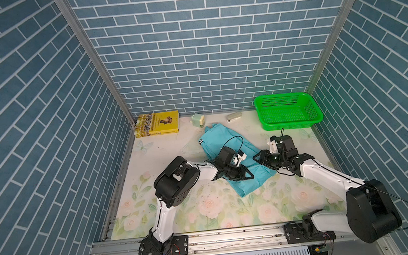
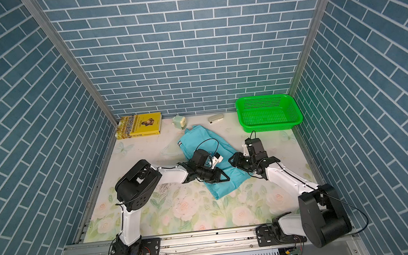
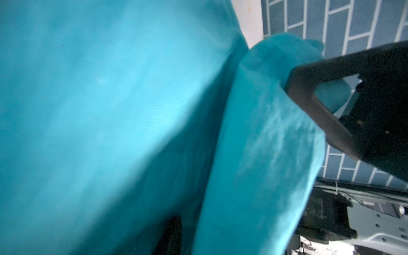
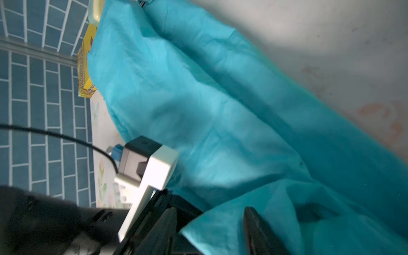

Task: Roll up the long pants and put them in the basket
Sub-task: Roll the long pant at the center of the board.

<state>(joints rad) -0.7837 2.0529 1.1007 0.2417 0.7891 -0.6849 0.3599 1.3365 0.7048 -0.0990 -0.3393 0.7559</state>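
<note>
**Q:** Where are the long pants?

**A:** The long pants (image 1: 214,138) lie on the table at mid-frame in both top views. Their long axis slants from the striped waistband (image 1: 201,142) at upper left down to the hem (image 1: 242,192) at lower right.

**Q:** And your claws?

**A:** Both are at the hem half. My left claw (image 1: 249,176) rests over the cloth. I cannot tell whether it is apart or together. My right claw (image 1: 256,157) meets the right edge with its jaws apart, and a flap (image 4: 220,231) lies loose between its fingers (image 4: 254,225).

**Q:** Which arm is nearer?

**A:** About equal, I judge. The roll should travel up the slant toward the waistband.
</note>
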